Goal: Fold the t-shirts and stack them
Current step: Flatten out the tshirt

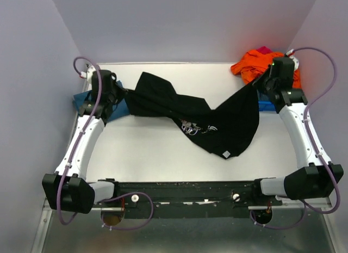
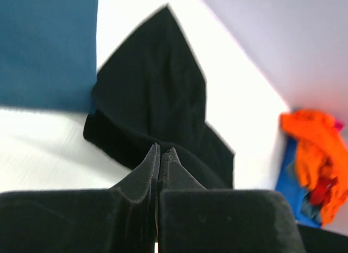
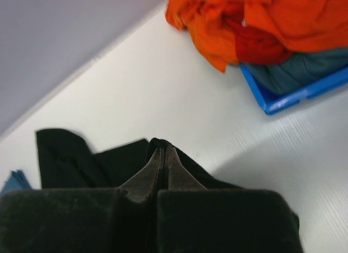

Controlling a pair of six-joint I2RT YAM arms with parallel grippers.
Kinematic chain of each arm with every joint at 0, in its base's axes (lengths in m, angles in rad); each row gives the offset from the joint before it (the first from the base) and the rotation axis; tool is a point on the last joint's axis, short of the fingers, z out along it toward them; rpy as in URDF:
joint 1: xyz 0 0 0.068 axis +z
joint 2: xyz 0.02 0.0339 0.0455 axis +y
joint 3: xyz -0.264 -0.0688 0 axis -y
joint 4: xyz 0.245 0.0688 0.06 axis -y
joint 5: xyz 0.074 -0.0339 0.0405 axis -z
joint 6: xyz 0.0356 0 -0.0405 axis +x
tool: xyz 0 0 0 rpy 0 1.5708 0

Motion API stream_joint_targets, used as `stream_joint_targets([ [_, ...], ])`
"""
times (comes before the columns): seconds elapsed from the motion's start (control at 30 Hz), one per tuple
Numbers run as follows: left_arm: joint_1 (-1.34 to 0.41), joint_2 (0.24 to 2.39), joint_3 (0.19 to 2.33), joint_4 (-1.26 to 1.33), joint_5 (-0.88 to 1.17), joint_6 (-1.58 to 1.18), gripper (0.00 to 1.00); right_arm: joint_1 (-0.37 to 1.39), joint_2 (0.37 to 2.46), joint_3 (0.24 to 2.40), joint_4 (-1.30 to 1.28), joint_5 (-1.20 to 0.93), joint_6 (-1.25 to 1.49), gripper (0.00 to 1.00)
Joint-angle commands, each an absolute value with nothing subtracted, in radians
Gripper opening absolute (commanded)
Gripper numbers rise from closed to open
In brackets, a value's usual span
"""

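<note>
A large black t-shirt with a pale print hangs stretched between both grippers, sagging onto the white table in the middle. My left gripper is shut on its left end; in the left wrist view the closed fingertips pinch a fold of the black t-shirt. My right gripper is shut on the right end, and its tips bite a black fold. A plain teal-blue t-shirt lies flat under the left arm and is also visible from the left wrist.
A small blue bin at the back right holds a heap of orange and red clothes. Lilac walls close off the table on the left, back and right. A black rail joins the arm bases along the near edge.
</note>
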State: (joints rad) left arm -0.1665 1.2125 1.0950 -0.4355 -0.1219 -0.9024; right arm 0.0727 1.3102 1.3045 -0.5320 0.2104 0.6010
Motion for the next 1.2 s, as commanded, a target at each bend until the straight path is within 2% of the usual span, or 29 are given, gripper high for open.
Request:
stream_joint_targets([
  [0.0,-0.051,1.273,1.345,-0.485,-0.069,-0.847,0.0,0.011,1.351,1.587,-0.633,0.124,0.583,0.01],
  [0.23,0.078,1.38,1.673,-0.538,-0.002,-0.834,0.0,-0.075,1.46,2.03,-0.761,-0.041,0.551,0.01],
  [0.43,0.152,1.401,1.799,-0.503,0.107,-0.859,0.0,-0.135,1.467,2.265,-0.756,-0.121,0.535,0.01],
  [0.53,0.155,1.388,1.859,-0.517,0.126,-0.844,0.0,-0.149,1.389,2.252,-0.706,-0.188,0.555,0.01],
  [0.67,0.156,1.278,1.798,-0.419,0.156,-0.845,0.0,-0.149,1.131,1.974,-0.471,-0.294,0.571,0.01],
  [0.77,0.156,1.186,1.775,-0.382,0.143,-0.83,0.0,-0.149,0.987,1.896,-0.419,-0.295,0.548,0.01],
  [1.0,0.155,1.075,1.887,-0.396,0.052,-0.788,0.0,-0.149,0.854,2.001,-0.478,-0.184,0.439,0.01],
  [1.17,0.155,1.12,1.901,-0.43,-0.02,-0.856,0.0,-0.149,1.079,2.325,-0.693,-0.198,0.432,0.01],
])
